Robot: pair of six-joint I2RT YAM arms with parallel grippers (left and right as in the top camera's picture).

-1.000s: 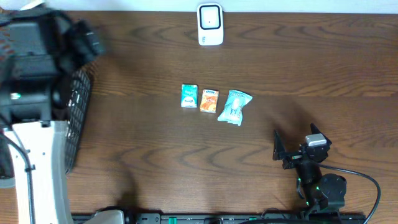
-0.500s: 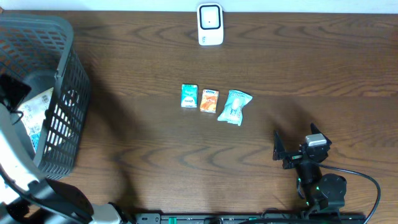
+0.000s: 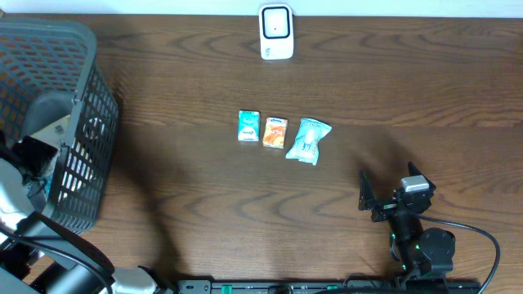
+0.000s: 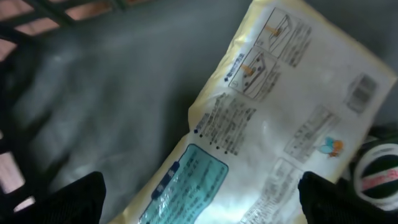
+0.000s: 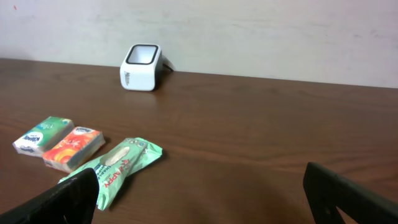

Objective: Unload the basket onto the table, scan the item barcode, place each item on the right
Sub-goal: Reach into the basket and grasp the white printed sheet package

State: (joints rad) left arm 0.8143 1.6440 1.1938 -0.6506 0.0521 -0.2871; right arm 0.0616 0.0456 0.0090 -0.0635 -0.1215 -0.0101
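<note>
Scene: a dark brown wooden tabletop [image 3: 204, 204] seen from above, with one robot arm at each side.

Left gripper [image 4: 199, 202]: down inside a grey plastic mesh basket [image 3: 90, 139] at the left edge of the tabletop. Its two black fingertips sit at the lower corners of the wrist view, spread wide, with nothing clamped between them.

Item in the basket: a pale yellow printed plastic packet [image 4: 280, 124] lies flat on the basket floor, directly ahead of the left gripper and between the lines of its fingers. Whether the fingers touch it cannot be told. A small barcode [image 4: 362, 92] faces up on the packet's far right corner, and a teal label panel lies nearest the gripper.

Beside the packet: a dark roll with a white band and red lettering [image 4: 376, 177], just off the left gripper's right fingertip. It is too blurred to identify.

Right gripper [image 5: 200, 180]: low over the near right of the tabletop, fingers wide apart and empty.

Scanner: a white box-shaped barcode scanner [image 5: 142, 67] stands upright at the far edge, well ahead of the right gripper and to its left.

Row of goods: ahead-left of the right gripper and closer than the scanner, well apart from its fingers, lies a crinkled mint-green plastic packet [image 5: 118, 163]. Beyond it to the left are an orange tissue pack [image 5: 73, 147] and a teal tissue pack [image 5: 43, 134].
</note>
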